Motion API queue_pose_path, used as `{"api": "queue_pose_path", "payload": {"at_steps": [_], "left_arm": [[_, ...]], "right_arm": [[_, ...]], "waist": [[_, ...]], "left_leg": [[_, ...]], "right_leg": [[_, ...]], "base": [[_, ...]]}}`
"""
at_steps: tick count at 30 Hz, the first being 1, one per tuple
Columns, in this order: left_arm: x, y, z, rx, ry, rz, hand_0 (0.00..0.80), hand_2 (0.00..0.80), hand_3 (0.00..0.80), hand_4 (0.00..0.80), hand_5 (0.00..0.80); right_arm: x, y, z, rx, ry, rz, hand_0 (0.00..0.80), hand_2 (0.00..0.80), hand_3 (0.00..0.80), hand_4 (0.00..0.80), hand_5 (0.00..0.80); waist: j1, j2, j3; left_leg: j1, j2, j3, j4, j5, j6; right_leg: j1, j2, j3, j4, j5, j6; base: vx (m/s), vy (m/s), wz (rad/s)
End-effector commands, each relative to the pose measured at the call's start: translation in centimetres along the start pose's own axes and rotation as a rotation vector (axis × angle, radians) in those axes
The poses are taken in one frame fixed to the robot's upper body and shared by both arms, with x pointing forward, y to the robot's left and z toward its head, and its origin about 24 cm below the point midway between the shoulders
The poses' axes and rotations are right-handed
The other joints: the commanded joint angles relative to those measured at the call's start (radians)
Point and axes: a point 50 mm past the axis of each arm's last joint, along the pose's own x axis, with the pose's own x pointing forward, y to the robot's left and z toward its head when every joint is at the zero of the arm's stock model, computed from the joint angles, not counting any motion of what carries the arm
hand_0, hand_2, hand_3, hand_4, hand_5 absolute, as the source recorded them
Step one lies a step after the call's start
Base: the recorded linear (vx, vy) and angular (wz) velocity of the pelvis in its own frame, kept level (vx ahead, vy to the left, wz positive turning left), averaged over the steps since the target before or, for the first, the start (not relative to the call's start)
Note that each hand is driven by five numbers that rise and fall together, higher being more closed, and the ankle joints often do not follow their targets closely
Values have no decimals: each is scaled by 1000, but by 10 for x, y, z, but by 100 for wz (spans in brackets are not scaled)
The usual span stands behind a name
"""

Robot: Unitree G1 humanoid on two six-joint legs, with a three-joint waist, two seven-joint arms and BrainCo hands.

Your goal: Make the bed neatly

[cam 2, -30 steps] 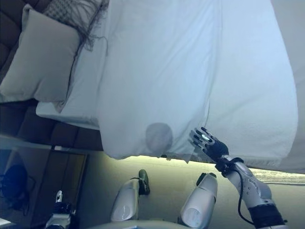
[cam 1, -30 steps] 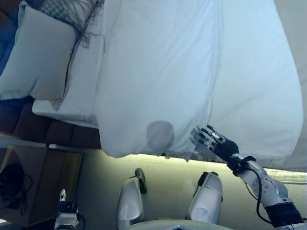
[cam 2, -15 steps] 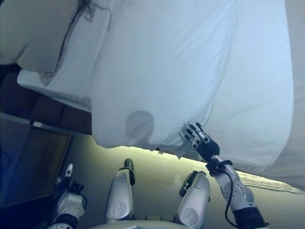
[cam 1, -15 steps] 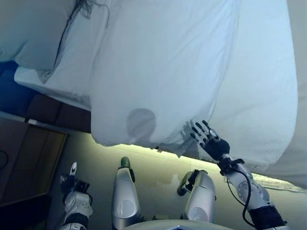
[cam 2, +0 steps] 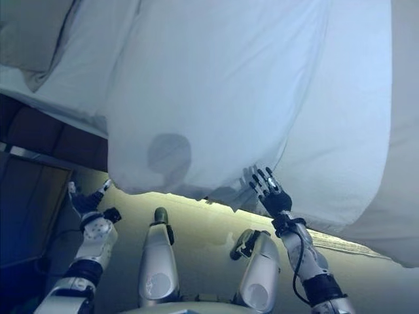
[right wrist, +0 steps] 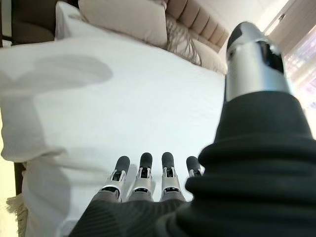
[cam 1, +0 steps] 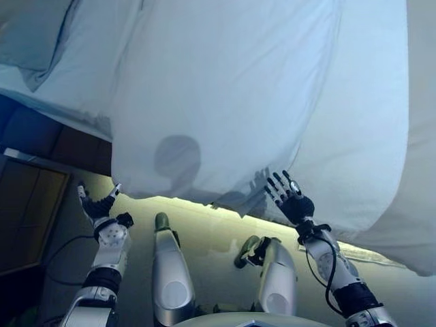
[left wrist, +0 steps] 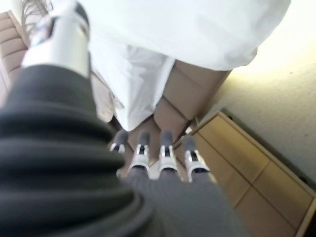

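A white duvet [cam 1: 225,88] lies over the bed and hangs past its near edge, with a fold line running down its right part. My right hand [cam 1: 289,201] is open, its fingers straight and spread just at the duvet's hanging lower edge, holding nothing. The right wrist view shows the same fingers [right wrist: 143,180] straight over the white cloth [right wrist: 98,113]. My left hand [cam 1: 95,204] is open too, raised beside the bed's brown base [cam 1: 75,146], left of the duvet's corner. A pale pillow [cam 1: 27,34] lies at the head of the bed.
A wooden nightstand [cam 1: 27,211] stands left of the bed, close to my left hand; it also shows in the left wrist view [left wrist: 256,168]. A padded headboard [right wrist: 197,24] and pillows [right wrist: 123,17] are at the bed's far end. Pale floor runs along the near side.
The camera has tilted, so the bed sits higher and further left in view. My left hand has moved further into view beside the bed base. My right hand has shifted slightly.
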Motion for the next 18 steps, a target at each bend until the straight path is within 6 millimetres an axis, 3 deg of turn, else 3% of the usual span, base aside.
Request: {"api": "queue_pose_path", "payload": {"at_steps": [1, 9, 18], "left_arm": [[27, 18, 36, 119, -165, 161, 0, 0, 0, 0, 0], [50, 27, 72, 211, -276, 318, 0, 0, 0, 0, 0], [56, 35, 83, 213, -294, 401, 0, 0, 0, 0, 0]], "right_arm": [[11, 19, 8, 55, -91, 103, 0, 0, 0, 0, 0], [22, 38, 29, -23, -106, 196, 0, 0, 0, 0, 0], [25, 49, 61, -93, -147, 283, 0, 0, 0, 0, 0]], "waist": [[21, -47, 48], [-9, -45, 102], [-30, -43, 110]], "left_leg": [[-151, -20, -70, 194, -62, 101], [-398, -36, -109, 369, -99, 129], [-546, -38, -117, 452, -137, 131]], "right_leg": [[-5, -106, 89, -419, 566, 190], [-269, -69, 161, -257, 544, 161], [-452, -55, 198, -194, 554, 152]], "base": [[-74, -43, -6], [-176, 18, -27], [-88, 64, -30]]}}
